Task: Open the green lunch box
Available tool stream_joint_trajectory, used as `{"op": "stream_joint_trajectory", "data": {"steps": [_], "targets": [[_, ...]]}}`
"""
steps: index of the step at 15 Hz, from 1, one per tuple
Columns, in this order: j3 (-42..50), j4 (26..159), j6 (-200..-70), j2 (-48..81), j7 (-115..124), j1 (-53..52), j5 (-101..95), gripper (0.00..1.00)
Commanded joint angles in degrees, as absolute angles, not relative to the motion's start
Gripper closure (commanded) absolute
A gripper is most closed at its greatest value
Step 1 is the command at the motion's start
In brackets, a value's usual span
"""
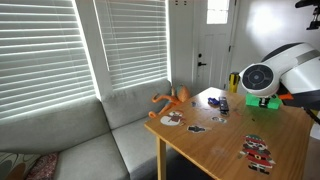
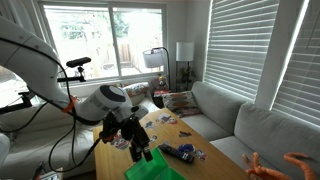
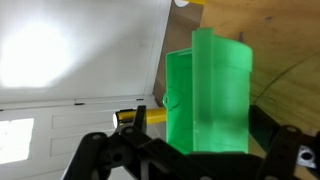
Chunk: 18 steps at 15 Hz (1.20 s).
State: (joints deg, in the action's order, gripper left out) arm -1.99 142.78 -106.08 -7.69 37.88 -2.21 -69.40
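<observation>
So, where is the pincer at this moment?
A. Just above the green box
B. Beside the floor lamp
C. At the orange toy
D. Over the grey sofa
A: in an exterior view the pincer hangs right over the green box, and the wrist view shows that box close in front of it. Whether they touch cannot be told.

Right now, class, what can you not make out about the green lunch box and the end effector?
Green lunch box: exterior view, the arm hides most of it.
Same box: exterior view, bottom edge cuts it off.
Open or not: wrist view too close, blurred.
End effector: small and dark; open or shut unclear.
</observation>
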Motion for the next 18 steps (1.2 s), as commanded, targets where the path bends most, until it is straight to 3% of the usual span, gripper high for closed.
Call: {"op": "stream_joint_trajectory", "data": {"steps": [1,18], "targets": [[-2.2,141.5,-106.2,-7.3,37.0,-2.8,-64.6,0.00],[-1.7,136.2,-108.7,-10.1,35.8,-1.9,-51.8,0.00]]}}
